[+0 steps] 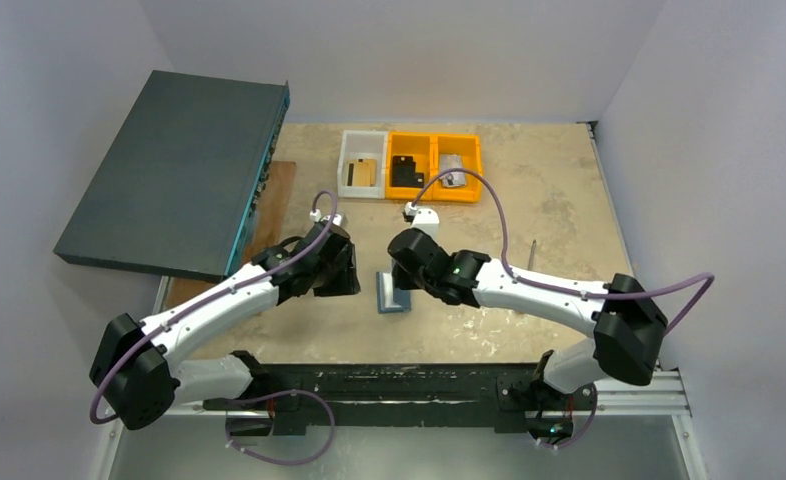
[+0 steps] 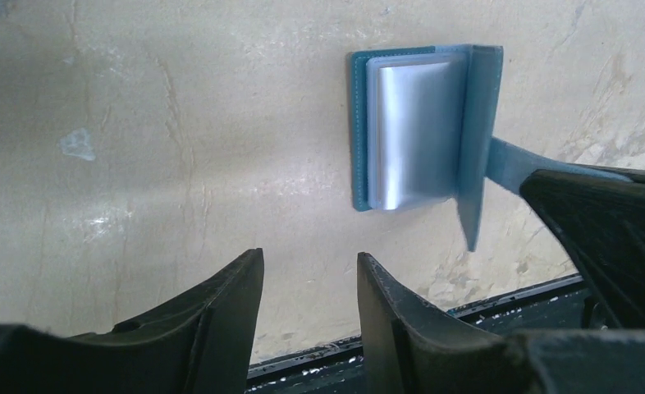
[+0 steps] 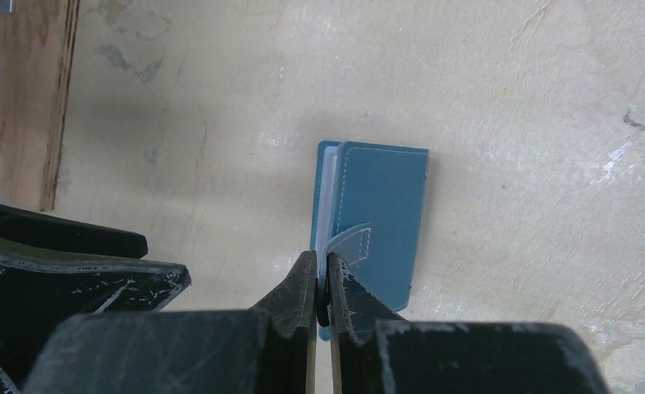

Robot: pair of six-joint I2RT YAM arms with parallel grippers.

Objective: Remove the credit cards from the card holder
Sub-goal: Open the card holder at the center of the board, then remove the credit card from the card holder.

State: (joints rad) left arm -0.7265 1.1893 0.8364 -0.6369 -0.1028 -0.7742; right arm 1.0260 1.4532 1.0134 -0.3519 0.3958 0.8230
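**Cover lifted, no card drawn yet**

From above, the holder [image 1: 393,295] lies on the table [image 1: 549,200] between my two grippers. My left gripper [image 1: 341,283] is just to the left of the holder and my right gripper [image 1: 401,290] is at its right edge. Well beyond the holder stands a white bin [image 1: 347,160] with a flat tan thing [image 1: 364,172] in it. I cannot tell whether that is a card.

From my left wrist, my left fingers [image 2: 221,320] stand partly apart with nothing between them, short of the holder's near edge. The holder's cover [image 2: 477,123] stands up off the base, pulled by its strap [image 2: 508,164], which runs into my right gripper. A silvery face [image 2: 409,131] shows inside. I cannot tell whether it is a card or a clear sleeve.

From my right wrist, my right jaws are pinched tight on the strap's end, at the holder's near edge, with the cover's outside facing me.

I judge the task to be at its opening step. The holder is partly open and I see nothing drawn out of it, so every card inside is left to take. My free left gripper sits on the holder's open side, well placed to reach in.
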